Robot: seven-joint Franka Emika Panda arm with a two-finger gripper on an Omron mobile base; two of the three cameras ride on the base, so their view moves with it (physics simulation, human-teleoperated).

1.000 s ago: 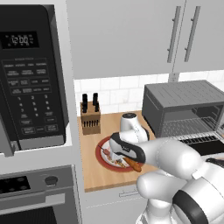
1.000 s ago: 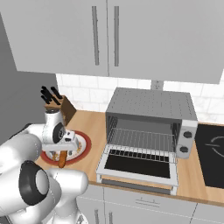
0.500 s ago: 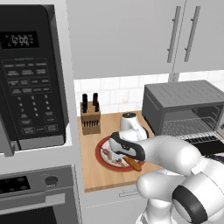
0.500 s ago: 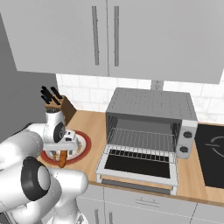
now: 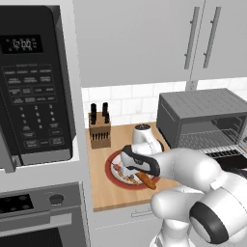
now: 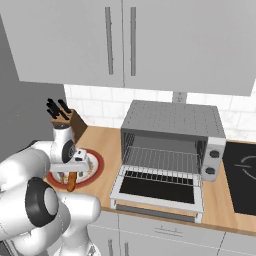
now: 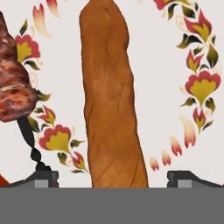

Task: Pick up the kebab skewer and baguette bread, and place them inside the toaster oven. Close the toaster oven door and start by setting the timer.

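On plate (image 7: 148, 87): one baguette bread (image 7: 111, 96), one kebab skewer (image 7: 13, 87)

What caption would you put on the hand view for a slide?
Open end effector straddling the baguette bread on a floral plate, kebab skewer alongside.

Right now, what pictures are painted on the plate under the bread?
Red and yellow flowers with dark green leaves on the white plate, clearest in the hand view.
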